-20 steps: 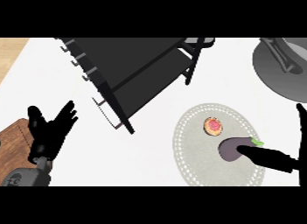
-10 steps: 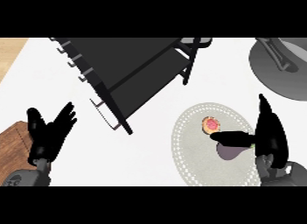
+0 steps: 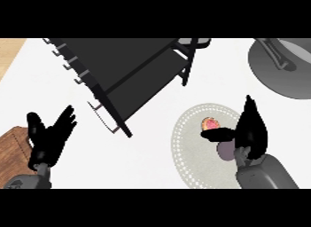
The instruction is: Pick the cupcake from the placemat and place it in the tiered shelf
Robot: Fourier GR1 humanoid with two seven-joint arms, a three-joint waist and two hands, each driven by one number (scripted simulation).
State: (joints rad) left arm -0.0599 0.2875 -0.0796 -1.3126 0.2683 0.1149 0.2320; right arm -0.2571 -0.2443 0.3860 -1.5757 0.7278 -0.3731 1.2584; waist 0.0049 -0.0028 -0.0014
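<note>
1 cupcake [image 3: 211,123] sits on 1 round placemat [image 3: 190,155] at lower right; the right hand [image 3: 251,128], fingers straight, thumb touching it. 1 tiered shelf [image 3: 122,73] upper centre; left hand [image 3: 50,139] relaxed, lower left.

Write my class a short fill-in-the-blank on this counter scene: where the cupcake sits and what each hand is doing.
1. The cupcake sits on the round ____.
2. The hand closest to the cupcake is the robot's ____ hand.
3. The left hand rests open, holding ____.
4. The tiered shelf lies to the ____ of the cupcake in the view.

Missing words: placemat; right; nothing; left
</note>
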